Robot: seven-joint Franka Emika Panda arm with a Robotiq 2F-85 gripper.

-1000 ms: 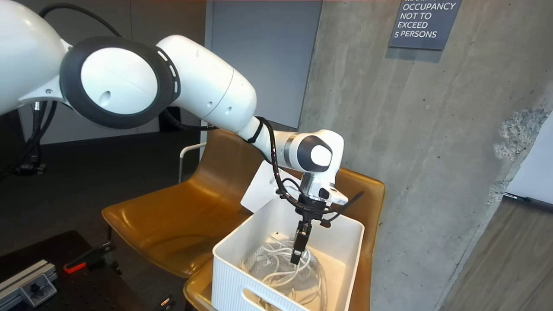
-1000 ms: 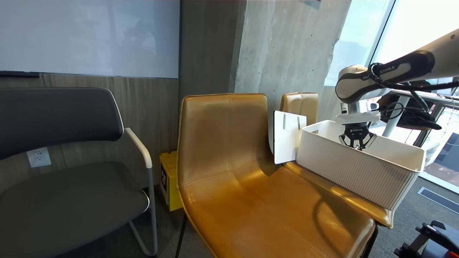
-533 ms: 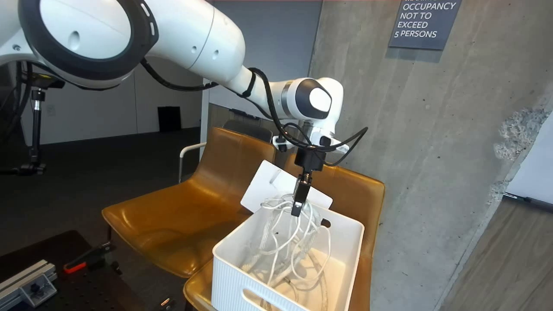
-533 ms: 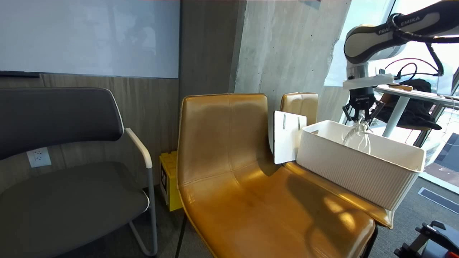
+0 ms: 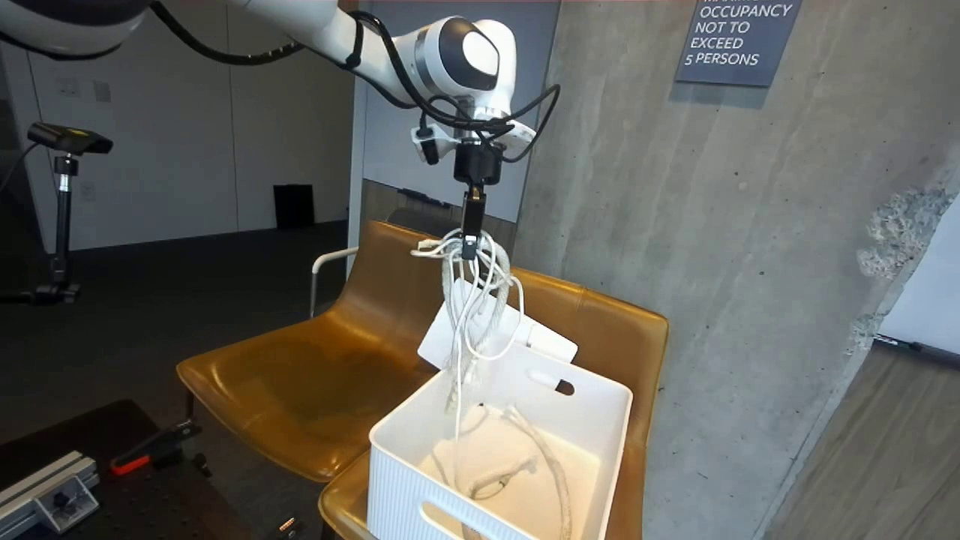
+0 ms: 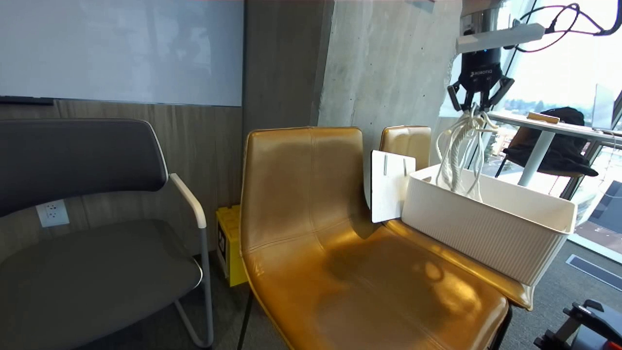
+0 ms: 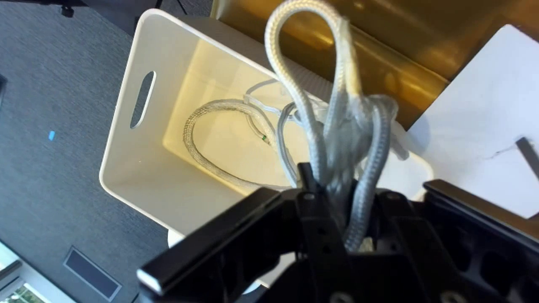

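Note:
My gripper [image 5: 469, 246] is shut on a bundle of white rope [image 5: 480, 300] and holds it above a white ribbed bin [image 5: 420, 487]. In an exterior view the gripper [image 6: 476, 108] grips the top of the bundle [image 6: 456, 150]; loops hang down and the lower ends reach inside the bin [image 6: 491, 233]. In the wrist view a rope loop [image 7: 309, 122] sticks out beyond the fingers [image 7: 337, 189]. More pale cord [image 5: 559, 480] lies on the bin floor; the wrist view shows it as a wide curve [image 7: 223, 105]. Whether it joins the held bundle I cannot tell.
The bin stands on a tan chair. A second tan chair [image 6: 311, 184] is beside it. A white panel [image 6: 388, 194] leans behind the bin. A dark armchair [image 6: 97, 272], a yellow box [image 6: 233, 243], a concrete wall [image 5: 712, 225] and a table [image 6: 559, 127] are around.
The gripper was down inside the bin. It has risen well above the rim, lifting the rope bundle with it, and has shifted toward the white panel. The bin has not moved.

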